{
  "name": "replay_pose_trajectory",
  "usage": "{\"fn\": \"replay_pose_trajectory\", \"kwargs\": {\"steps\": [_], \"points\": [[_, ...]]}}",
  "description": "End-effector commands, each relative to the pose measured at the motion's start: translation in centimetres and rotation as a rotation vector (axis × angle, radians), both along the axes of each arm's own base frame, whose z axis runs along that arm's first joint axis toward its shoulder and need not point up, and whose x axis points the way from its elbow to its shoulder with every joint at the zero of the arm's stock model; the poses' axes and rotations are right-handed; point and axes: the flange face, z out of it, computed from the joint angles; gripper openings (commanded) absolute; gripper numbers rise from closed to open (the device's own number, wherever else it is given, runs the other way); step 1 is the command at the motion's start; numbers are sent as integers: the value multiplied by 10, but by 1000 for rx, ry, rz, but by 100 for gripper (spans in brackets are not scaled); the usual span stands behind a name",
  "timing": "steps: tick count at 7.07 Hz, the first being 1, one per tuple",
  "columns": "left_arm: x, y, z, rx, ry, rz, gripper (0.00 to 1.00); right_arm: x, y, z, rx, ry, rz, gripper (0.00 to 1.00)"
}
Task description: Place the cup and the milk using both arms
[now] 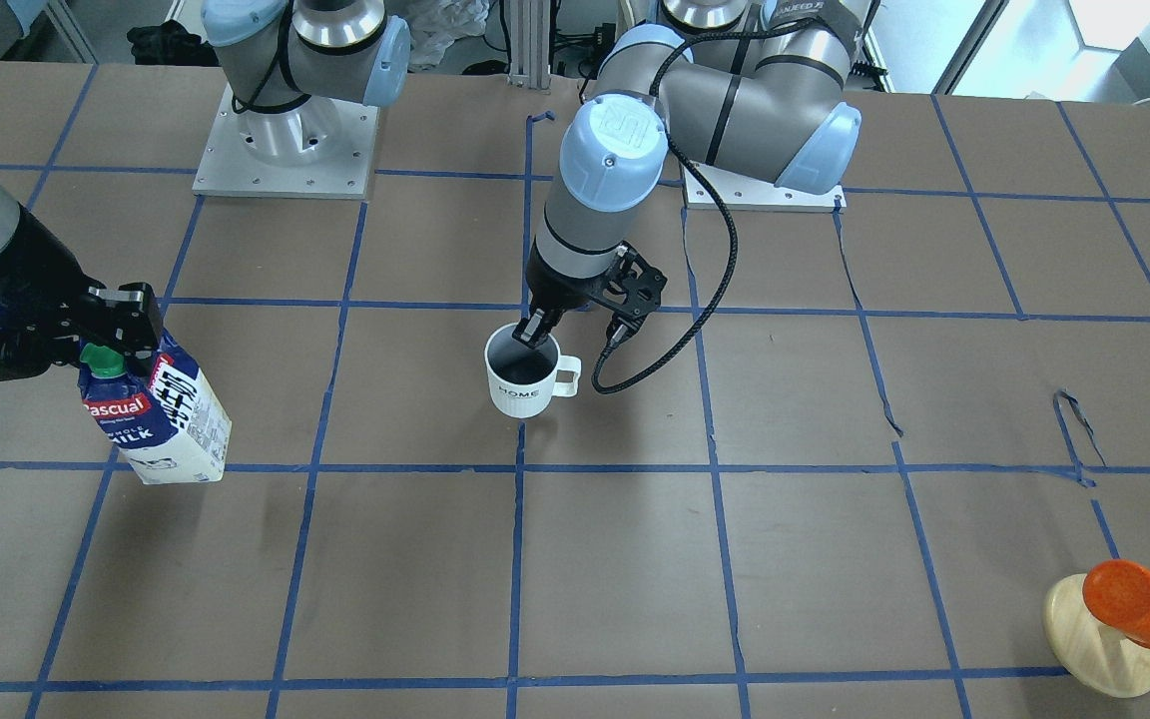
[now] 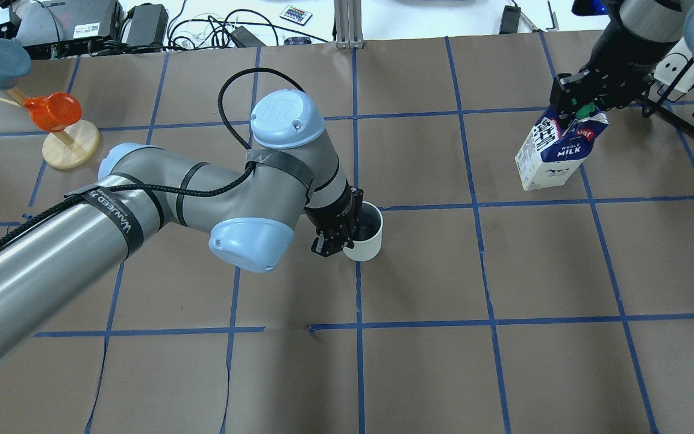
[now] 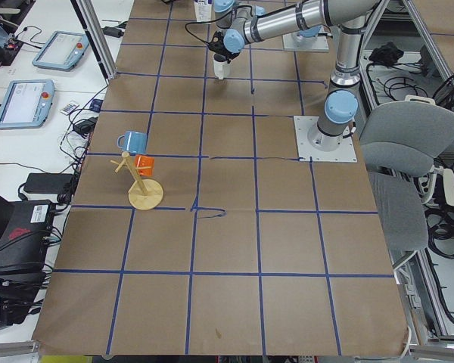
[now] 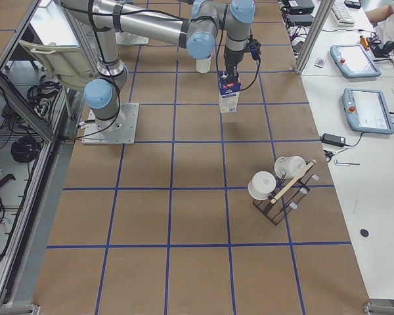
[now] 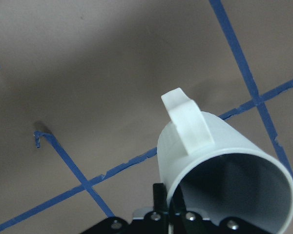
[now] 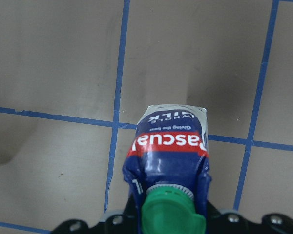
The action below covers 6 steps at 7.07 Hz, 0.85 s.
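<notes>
pinching the cup (image 1: 523, 379) by its rim with the left gripper (image 1: 533, 332), one finger inside, near the middle of the table (image 1: 635, 579); handle (image 1: 567, 375) plain from the front, hidden overhead. clamping the tilted milk (image 1: 168, 414) by its top with the right gripper (image 1: 126, 338), green cap (image 6: 172, 215) large in the wrist view.

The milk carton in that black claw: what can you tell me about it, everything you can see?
The milk carton is a small gable-top box, cardboard by its look, dark blue and white, with a red Pascual band, the words WHOLE MILK and a green screw cap. The right gripper pinches its top ridge. It leans rather than standing straight. Its base is off the table.
</notes>
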Motion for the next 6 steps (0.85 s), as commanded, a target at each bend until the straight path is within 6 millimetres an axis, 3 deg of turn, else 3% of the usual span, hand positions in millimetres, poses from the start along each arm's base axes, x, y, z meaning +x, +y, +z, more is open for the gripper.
{"fn": "replay_pose_trajectory", "kwargs": {"steps": [1,2,3,4,6], "points": [[-10,3,-11,19,12,-13,0,1,1,-1,5,-6,0,7],[-10,4,-13,17,2,-27,58,2,2,-2,10,-4,1,7],[-11,3,-13,13,3,-34,100,13,3,-2,12,-11,-15,7],[-11,3,-12,9,3,-39,100,40,5,-2,18,-11,-59,6],[-1,-25,50,-133,27,-63,100,88,11,-5,34,-12,-154,6]]}}
